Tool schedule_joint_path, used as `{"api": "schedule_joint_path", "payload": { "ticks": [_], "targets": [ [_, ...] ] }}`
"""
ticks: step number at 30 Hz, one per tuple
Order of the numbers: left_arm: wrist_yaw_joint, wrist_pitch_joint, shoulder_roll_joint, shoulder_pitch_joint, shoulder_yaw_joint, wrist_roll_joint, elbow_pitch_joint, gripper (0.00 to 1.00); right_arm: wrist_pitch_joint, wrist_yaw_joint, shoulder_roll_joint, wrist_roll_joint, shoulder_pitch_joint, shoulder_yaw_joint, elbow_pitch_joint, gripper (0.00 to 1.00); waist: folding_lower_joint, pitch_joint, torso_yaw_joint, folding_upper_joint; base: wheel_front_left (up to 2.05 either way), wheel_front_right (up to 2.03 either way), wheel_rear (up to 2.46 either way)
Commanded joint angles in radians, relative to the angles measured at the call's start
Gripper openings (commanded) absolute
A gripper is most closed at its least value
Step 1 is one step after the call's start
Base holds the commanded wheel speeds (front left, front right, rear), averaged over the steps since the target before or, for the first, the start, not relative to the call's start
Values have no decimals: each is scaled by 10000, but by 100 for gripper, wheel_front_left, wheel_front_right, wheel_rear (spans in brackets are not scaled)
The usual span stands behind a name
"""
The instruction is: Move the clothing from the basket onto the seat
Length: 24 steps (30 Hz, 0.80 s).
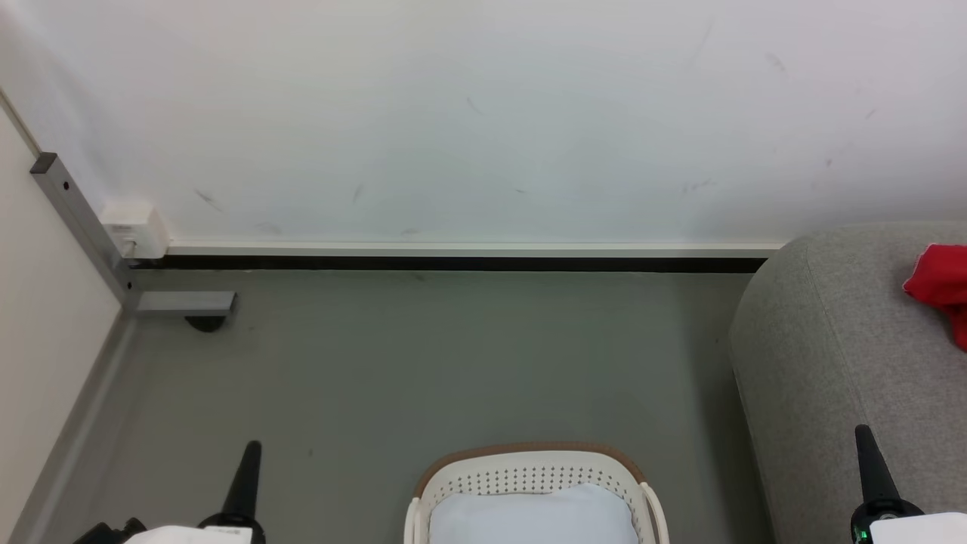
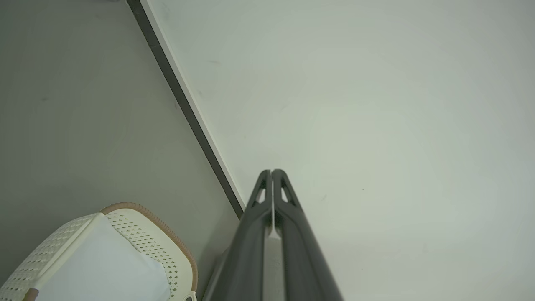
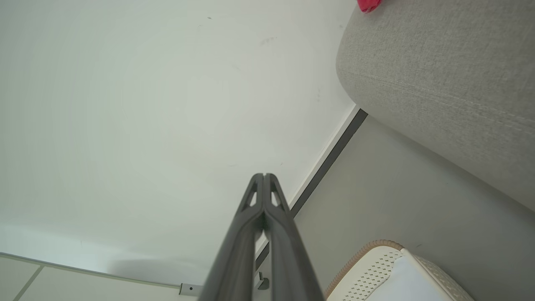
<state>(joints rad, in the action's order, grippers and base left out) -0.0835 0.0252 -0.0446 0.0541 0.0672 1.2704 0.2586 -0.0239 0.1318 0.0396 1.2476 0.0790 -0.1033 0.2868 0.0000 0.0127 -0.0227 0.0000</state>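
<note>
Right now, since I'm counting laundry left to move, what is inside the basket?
A pale bluish-white pad fills the visible part of the basket, nothing on top. Anything under the pad is covered, and the basket's near end is out of frame.

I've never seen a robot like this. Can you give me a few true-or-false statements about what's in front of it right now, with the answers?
1. Some red clothing lies on the seat. True.
2. The left gripper and the right gripper are wide open. False: both are shut and hold nothing.
3. The basket stands on the seat. False: it stands on the floor, beside the seat.
4. A pale pad lies in the basket. True.
</note>
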Motion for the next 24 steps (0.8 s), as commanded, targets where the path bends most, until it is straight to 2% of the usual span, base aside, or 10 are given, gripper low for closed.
{"api": "schedule_joint_path", "payload": {
  "ticks": [1, 24],
  "targets": [
    [-80, 41, -72, 180, 80, 205, -78, 0, -44, -13, 118, 198, 171, -34, -130, 0, 0, -3, 5, 0, 0, 0, 0],
    [-319, 552, -82, 422, 323, 2051, -118, 0, -561, -17, 139, 2195, 264, -91, -308, 0, 0, -84, 120, 0, 0, 0, 0]
  ]
}}
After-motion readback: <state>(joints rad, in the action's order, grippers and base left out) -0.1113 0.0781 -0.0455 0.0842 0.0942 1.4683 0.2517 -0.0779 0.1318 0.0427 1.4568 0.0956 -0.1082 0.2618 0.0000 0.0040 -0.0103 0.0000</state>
